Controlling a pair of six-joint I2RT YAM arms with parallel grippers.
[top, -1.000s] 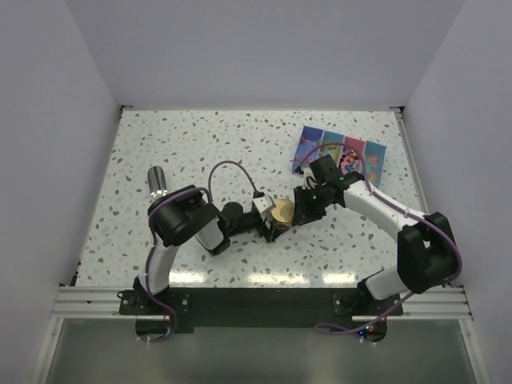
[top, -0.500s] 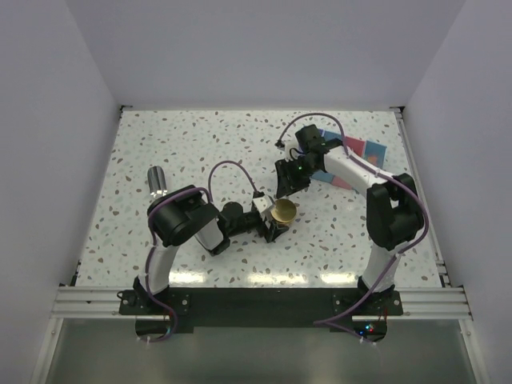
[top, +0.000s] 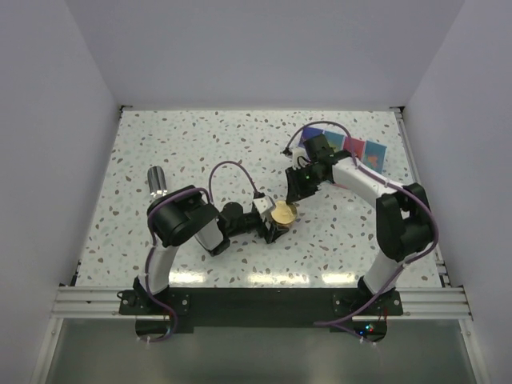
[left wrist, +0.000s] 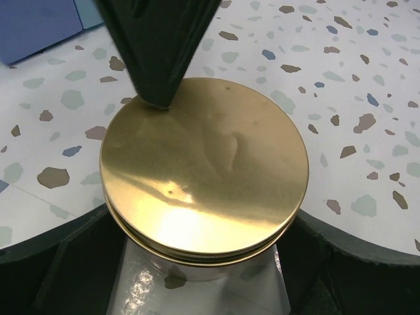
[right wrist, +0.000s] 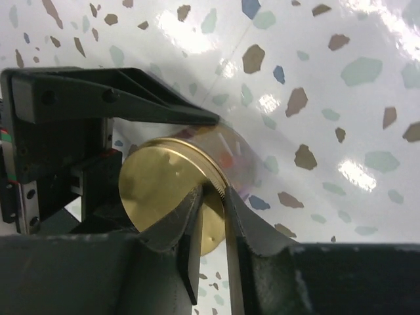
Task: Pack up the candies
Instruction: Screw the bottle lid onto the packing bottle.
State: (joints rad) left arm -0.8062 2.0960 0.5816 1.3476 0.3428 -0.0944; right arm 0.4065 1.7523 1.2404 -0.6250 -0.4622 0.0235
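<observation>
Top external has the left gripper (top: 276,218) stretched in from the left with a small clear jar (left wrist: 197,279) clamped between its fingers, gold lid (top: 281,212) on. Right gripper (top: 293,196) is tip-down right at the lid's far edge. Blue and pink box (top: 366,150) sits further back on the speckled table (top: 176,144), partly under the right arm. Anyone spot the candies? ~kev

Right wrist cam is your friend: both right fingers (right wrist: 256,230) are nearly closed together, tips on top of the lid near its edge. Left fingers (left wrist: 59,275) hug the jar body on both sides in the left wrist shot. Candies (right wrist: 230,156): only a faint orange-red smudge through the clear wall just under the lid, so inside the jar. Can't make out more, too blurry. ~tins
</observation>
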